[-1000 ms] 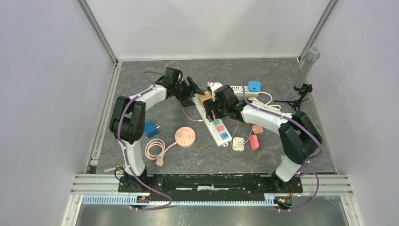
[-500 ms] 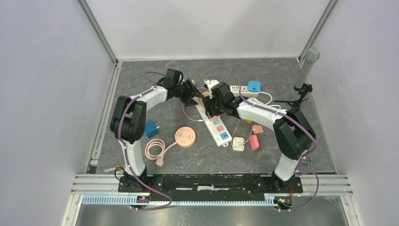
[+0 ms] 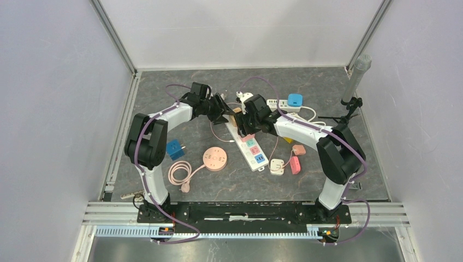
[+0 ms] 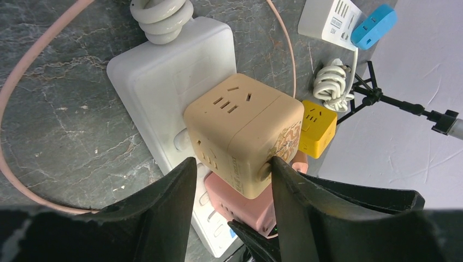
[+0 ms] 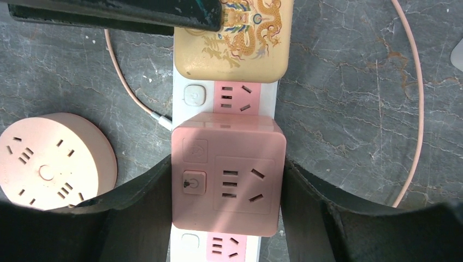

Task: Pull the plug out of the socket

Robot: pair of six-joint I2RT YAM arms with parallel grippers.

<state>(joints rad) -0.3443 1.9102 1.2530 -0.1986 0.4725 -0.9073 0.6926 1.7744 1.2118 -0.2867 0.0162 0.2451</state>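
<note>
A white power strip (image 3: 254,155) lies mid-table with two cube plugs seated in it. The tan cube plug (image 4: 245,136) sits near the strip's far end, with a dragon print on its side (image 5: 235,49). My left gripper (image 4: 232,162) straddles it, its right finger pressed on the cube's side button and its left finger at the opposite lower corner. Just nearer on the strip is the pink cube plug (image 5: 228,174). My right gripper (image 5: 226,164) is shut on it, both fingers flat against its sides. The two grippers (image 3: 232,112) (image 3: 248,128) almost touch.
A round pink socket (image 3: 214,159) with a coiled cord and a blue cube (image 3: 174,148) lie left of the strip. Small white (image 3: 277,166) and pink (image 3: 295,164) plugs lie to its right. A yellow cube (image 4: 316,128), another strip with a blue adapter (image 3: 295,100) and a microphone stand (image 3: 355,82) stand behind.
Both grippers have narrowed. The left one stayed around the tan cube. The right one moved up the strip and closed on the pink cube.
</note>
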